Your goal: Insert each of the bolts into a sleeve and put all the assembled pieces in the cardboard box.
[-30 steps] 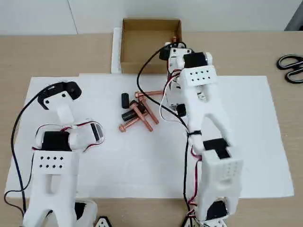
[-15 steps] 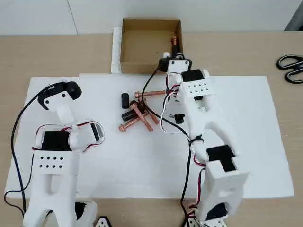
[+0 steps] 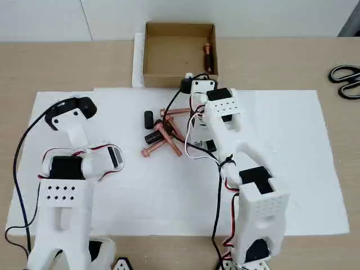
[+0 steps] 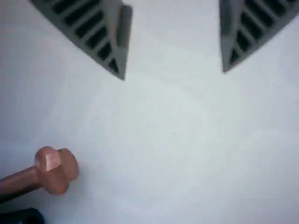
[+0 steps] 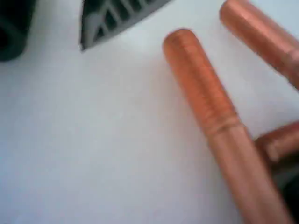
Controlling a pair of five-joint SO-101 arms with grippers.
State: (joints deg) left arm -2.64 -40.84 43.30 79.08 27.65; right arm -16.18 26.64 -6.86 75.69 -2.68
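The cardboard box (image 3: 169, 50) stands at the table's far edge with one assembled copper piece (image 3: 208, 54) lying by its right wall. Several copper bolts (image 3: 169, 132) and black sleeves (image 3: 148, 119) lie in a loose pile on the white sheet (image 3: 292, 146). My right gripper (image 3: 194, 115) hangs open just right of the pile. Its wrist view shows one finger (image 5: 119, 18) above a threaded bolt (image 5: 205, 107), with a sleeve (image 5: 14, 28) at the edge. My left gripper (image 3: 115, 157) stands open left of the pile, holding nothing, its tips (image 4: 173, 70) over bare sheet near a bolt head (image 4: 53, 169).
Scissors (image 3: 344, 79) lie on the wood at the far right. A white foam strip (image 3: 138, 59) runs along the box's left side. Cables trail from both arms across the sheet.
The right arm has drawn back from the box's right corner to the bolt pile, leaving the assembled piece in the box. The left arm has kept still.
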